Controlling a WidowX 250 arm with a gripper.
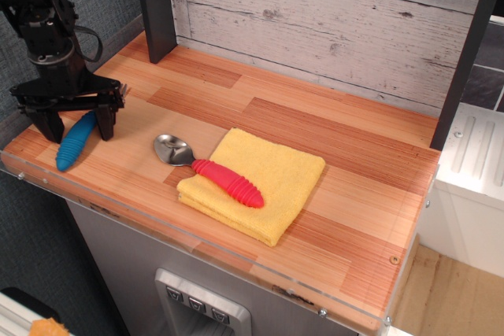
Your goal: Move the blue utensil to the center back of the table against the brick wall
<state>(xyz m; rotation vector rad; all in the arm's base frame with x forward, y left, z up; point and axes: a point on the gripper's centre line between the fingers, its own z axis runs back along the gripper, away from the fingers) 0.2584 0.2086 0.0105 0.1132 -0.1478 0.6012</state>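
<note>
The blue utensil (75, 143) lies at the front left corner of the table (331, 139), its ribbed blue handle pointing to the front edge and its metal head hidden behind the gripper. My gripper (77, 130) is open, lowered over the upper part of the handle, with one finger on each side of it. The fingertips are down near the tabletop. The brick wall (315, 13) of whitewashed planks runs along the back of the table, far from the utensil.
A red-handled metal spoon (213, 169) lies with its handle on a folded yellow cloth (264, 182) in the middle front. A dark post (153, 5) stands at the back left, another at the right (465, 60). A clear rim edges the table's front.
</note>
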